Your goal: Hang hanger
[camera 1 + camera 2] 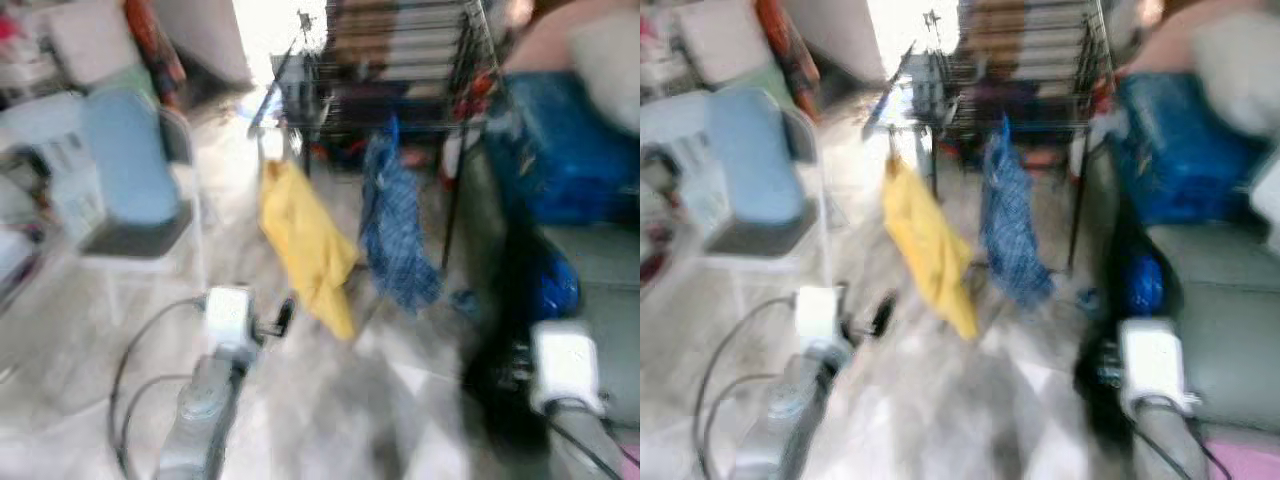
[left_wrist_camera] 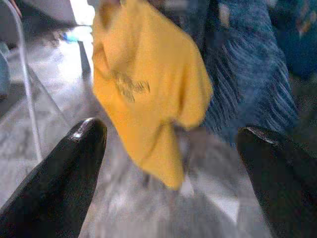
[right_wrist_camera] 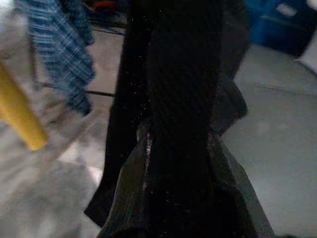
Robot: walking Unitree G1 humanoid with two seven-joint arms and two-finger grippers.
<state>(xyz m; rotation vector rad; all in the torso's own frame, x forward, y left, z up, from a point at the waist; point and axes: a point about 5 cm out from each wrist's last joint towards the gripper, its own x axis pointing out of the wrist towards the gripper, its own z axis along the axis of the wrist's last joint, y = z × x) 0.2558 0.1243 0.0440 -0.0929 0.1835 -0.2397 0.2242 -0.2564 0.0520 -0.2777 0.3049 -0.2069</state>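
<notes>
Yellow cloth (image 1: pixel 305 245) and a blue plaid garment (image 1: pixel 395 235) hang side by side from the dark wire drying rack (image 1: pixel 395 75), and both head views are smeared with blur, so edges run together. The rack's top is cut off by the frame and its shelves read only as dark bars. Whatever holds the two garments up there is too soft to make out.

Left gripper (image 2: pixel 171 141) is spread wide, nothing between its black fingers (image 2: pixel 59 173), pointing at the yellow cloth with the plaid just beside it. In the head view that arm reaches out low over the pale tiled floor (image 1: pixel 330 400).

Right gripper (image 3: pixel 181 148) is clamped on a dark fabric piece (image 3: pixel 181 69) that runs between the fingers, which show on either side of it; a hanger inside it cannot be told apart from the cloth. In the head view this dark garment hangs as a black mass (image 1: pixel 505 330) by the right wrist, near the grey sofa (image 1: pixel 600 270) with its blue bag (image 1: pixel 560 150).

Off to the left stands a white chair (image 1: pixel 140 215) with a light blue cushion; the clutter behind it is unreadable.
</notes>
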